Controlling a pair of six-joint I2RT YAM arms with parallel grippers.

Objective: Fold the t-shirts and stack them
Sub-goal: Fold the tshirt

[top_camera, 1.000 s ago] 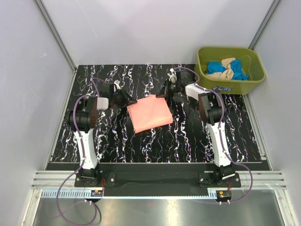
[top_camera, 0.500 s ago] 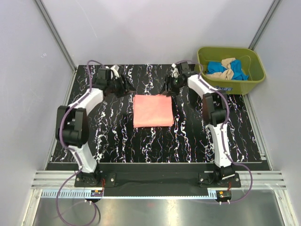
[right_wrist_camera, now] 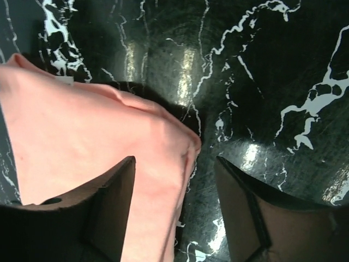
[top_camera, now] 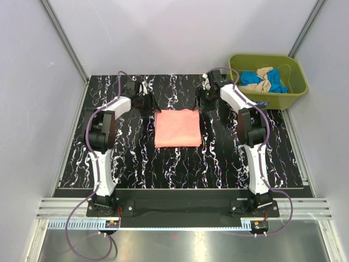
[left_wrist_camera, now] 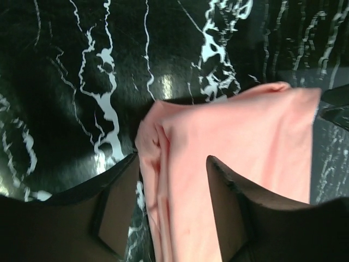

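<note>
While the salmon-pink t-shirt lies folded, left claw agape astride its corner, right claw likewise

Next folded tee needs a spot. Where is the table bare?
Bare: the table between the pink t-shirt and the arm bases. Crowded: the shirt's far corners, where the left end effector and right end effector sit.

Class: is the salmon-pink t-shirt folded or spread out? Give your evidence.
Folded. The salmon-pink t-shirt is a compact rectangle, no sleeves or collar showing; the left wrist view shows layers at its corner.
</note>
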